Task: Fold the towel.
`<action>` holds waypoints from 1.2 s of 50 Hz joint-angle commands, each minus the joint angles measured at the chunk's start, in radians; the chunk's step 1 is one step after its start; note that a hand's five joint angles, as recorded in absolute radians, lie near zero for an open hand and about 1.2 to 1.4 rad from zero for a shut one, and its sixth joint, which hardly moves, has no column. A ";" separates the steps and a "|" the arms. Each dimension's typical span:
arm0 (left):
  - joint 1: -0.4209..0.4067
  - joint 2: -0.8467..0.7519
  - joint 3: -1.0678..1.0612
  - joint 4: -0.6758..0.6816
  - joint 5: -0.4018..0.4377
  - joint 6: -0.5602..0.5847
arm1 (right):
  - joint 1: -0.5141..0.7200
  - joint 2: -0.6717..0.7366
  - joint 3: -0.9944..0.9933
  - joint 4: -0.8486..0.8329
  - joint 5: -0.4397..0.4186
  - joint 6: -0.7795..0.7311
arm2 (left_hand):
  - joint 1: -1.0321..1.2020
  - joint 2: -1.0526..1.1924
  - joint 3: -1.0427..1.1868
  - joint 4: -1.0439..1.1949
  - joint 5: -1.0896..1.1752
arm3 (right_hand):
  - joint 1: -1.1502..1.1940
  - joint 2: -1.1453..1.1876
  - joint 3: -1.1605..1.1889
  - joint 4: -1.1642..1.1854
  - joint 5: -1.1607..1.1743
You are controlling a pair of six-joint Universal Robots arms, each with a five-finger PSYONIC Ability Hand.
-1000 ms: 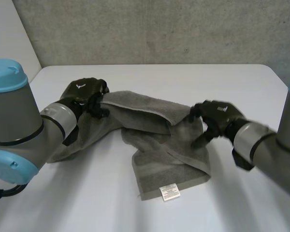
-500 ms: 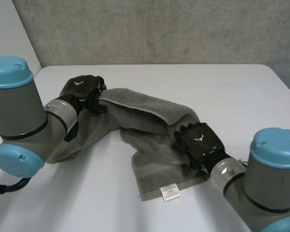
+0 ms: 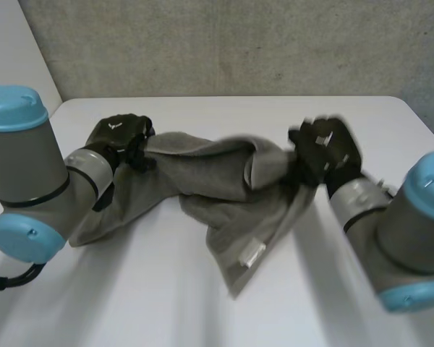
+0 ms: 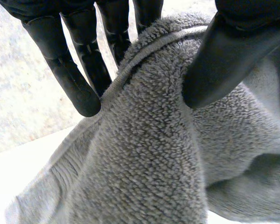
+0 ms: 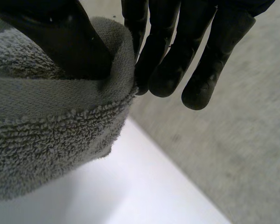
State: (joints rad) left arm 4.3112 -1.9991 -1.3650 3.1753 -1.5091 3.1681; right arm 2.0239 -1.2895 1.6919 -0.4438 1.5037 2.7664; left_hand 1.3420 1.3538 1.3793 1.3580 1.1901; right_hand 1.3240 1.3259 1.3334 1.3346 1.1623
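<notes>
grey towel now half lifted off the white table: right hand has pinched one edge and risen, left hand keeps pinching the other end (fold beginning).

Grey towel between left hand, right hand

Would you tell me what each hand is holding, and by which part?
Both hold the grey towel. The left hand pinches its hemmed edge at one end; the right hand pinches a rolled edge at the other end, raised off the table.
</notes>
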 commanded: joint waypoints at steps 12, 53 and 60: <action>0.064 0.075 0.483 0.344 -0.106 0.216 | -0.189 -0.154 -0.283 -0.710 -0.281 0.549 | 0.054 0.042 0.017 0.038 0.032 | 0.072 0.070 0.063 0.062 0.059; 0.185 -0.006 -0.430 0.397 0.233 0.653 | -0.338 0.122 -0.133 0.278 -0.451 -0.036 | 0.054 0.042 0.017 0.038 0.032 | 0.072 0.070 0.063 0.062 0.059; 0.186 -0.024 -0.444 0.480 0.208 0.595 | -0.407 0.121 -0.080 0.189 -0.363 0.111 | -0.531 -0.543 -0.568 -0.547 -0.554 | 0.072 0.070 0.063 0.062 0.059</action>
State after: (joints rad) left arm 4.4977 -2.0111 -1.7988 3.6006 -1.2789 3.8096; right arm 1.6670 -1.1694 1.5769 -0.1875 1.0847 2.7861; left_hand 1.1032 1.1162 1.1148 1.1079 0.9396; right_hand 1.3274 1.3350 1.3416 1.3356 1.1657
